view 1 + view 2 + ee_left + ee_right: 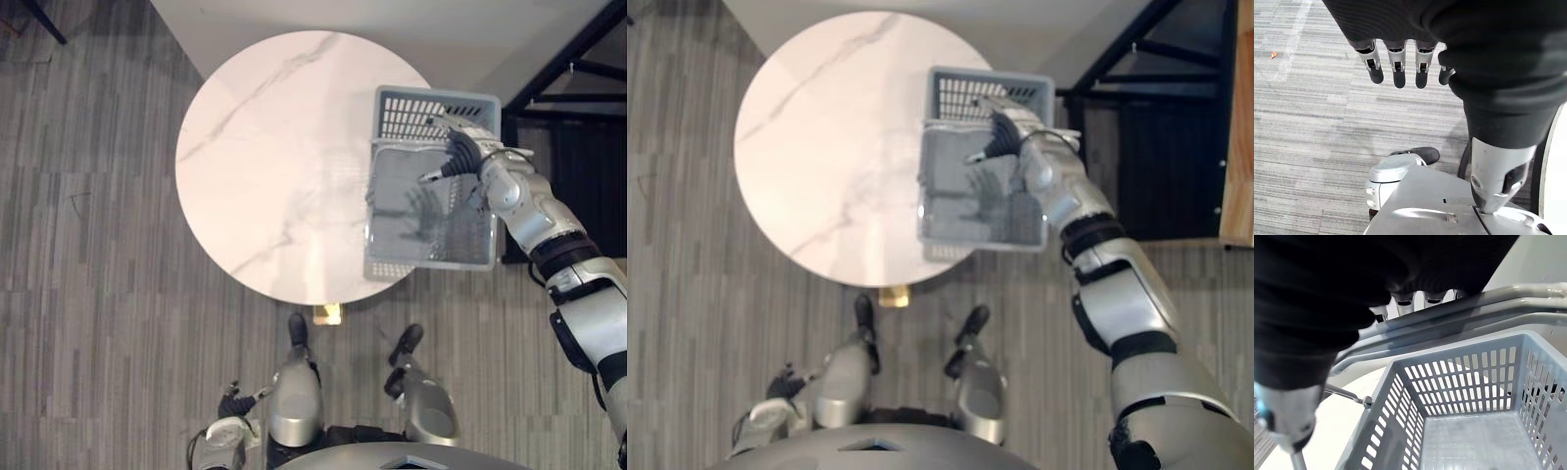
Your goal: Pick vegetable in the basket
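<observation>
Right hand (462,155) half-hidden behind basket handles (1484,303)

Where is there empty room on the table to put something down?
Nearly the whole round table is bare, from its left rim to the basket. The basket's floor looks empty too. The right edge is crowded: the right robot hand is at the basket's handles.

I find no writing, label, number or sign that I can read anywhere here. The grey basket (428,262) and the round white table (274,147) carry no print that I can make out.
</observation>
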`<state>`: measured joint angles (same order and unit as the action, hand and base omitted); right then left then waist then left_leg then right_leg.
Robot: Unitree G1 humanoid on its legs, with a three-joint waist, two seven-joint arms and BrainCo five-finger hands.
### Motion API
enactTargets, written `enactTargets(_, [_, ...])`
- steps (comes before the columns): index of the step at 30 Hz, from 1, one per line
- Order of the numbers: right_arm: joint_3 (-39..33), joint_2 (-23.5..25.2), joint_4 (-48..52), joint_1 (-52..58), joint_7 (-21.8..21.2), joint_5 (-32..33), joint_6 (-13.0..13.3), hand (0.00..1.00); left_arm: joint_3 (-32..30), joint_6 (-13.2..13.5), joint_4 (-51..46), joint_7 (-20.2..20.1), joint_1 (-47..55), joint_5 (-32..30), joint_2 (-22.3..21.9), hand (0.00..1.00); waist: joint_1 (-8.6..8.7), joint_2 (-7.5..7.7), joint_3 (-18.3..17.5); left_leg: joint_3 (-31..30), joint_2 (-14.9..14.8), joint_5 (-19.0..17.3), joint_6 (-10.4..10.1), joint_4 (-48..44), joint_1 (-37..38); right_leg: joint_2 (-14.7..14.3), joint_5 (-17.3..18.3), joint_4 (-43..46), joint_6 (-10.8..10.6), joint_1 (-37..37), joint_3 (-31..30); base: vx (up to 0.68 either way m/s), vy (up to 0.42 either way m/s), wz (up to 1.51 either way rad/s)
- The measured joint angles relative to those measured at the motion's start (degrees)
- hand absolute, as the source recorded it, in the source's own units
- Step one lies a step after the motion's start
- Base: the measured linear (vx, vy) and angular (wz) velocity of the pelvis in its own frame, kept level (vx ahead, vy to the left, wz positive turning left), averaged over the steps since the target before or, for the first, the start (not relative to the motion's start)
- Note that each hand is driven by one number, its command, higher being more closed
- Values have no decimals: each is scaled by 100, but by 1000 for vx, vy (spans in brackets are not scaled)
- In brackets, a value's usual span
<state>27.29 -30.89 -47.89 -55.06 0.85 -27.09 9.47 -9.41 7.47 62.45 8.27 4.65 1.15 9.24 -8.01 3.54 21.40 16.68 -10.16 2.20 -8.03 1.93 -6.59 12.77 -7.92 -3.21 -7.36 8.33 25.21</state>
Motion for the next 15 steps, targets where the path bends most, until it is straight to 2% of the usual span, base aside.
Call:
enactTargets(8, [-46, -4, 25, 11, 31, -2, 6, 0, -9, -12, -34, 0, 1, -19, -9, 0, 7, 0, 0, 4, 59, 34, 24, 68, -22, 47, -3, 21, -4, 66, -23, 0, 0, 0])
enactTargets(9, [-46, -4, 25, 11, 50, -2, 6, 100, -10, -14, -40, 0, 1, -20, -9, 0, 7, 1, 0, 5, 64, 35, 25, 83, -22, 49, -3, 21, -5, 73, -23, 30, 3, 0])
enactTargets(15, [-68, -4, 9, 7, 128, -11, 7, 100, -48, -14, -45, 2, 1, -22, -9, 0, 6, 1, 1, 11, 78, 35, 25, 106, -23, 62, -4, 21, -5, 89, -44, 26, 0, 0])
